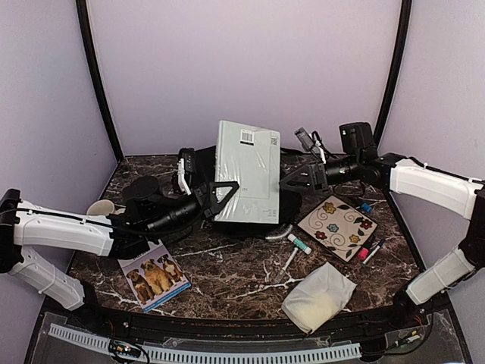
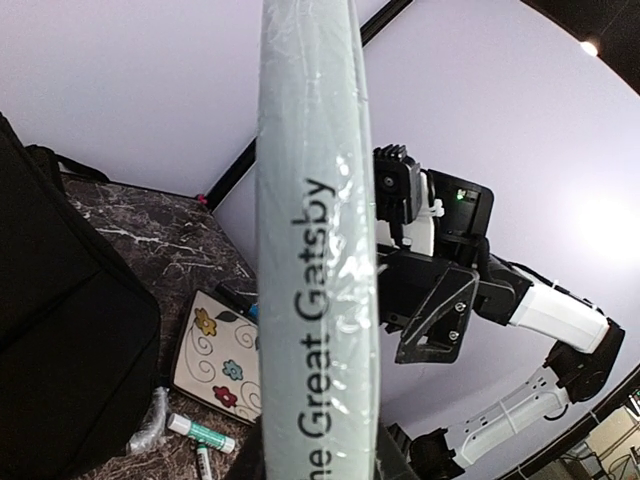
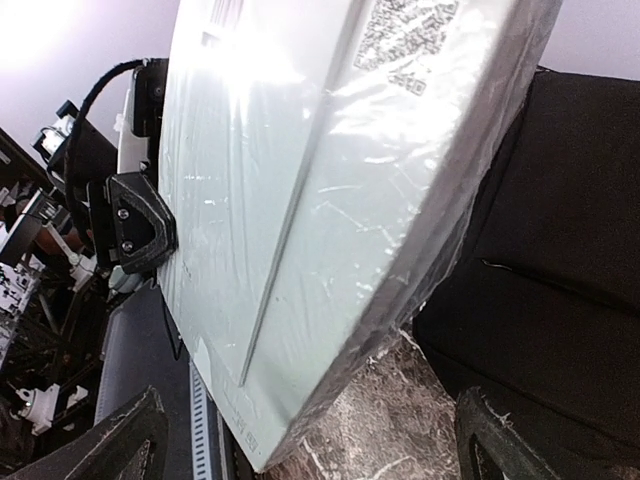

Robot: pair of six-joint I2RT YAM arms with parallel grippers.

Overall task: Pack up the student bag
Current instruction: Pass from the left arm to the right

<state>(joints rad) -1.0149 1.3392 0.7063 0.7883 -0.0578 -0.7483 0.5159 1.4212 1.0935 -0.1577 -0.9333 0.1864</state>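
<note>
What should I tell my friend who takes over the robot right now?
Left gripper: shut on the grey book, holding it up at the black bag.
Right gripper: open beside the book, holding nothing.
Done: nothing visibly packed; the grey book is not in the bag.
Left: put it in, then the dog book, flowered pad, glue stick and white pouch on the table.

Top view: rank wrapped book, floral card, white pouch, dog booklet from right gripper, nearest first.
1. Wrapped book, just left of the right gripper.
2. Floral card, table's right side.
3. White pouch, near edge.
4. Dog booklet, near-left corner.
</note>
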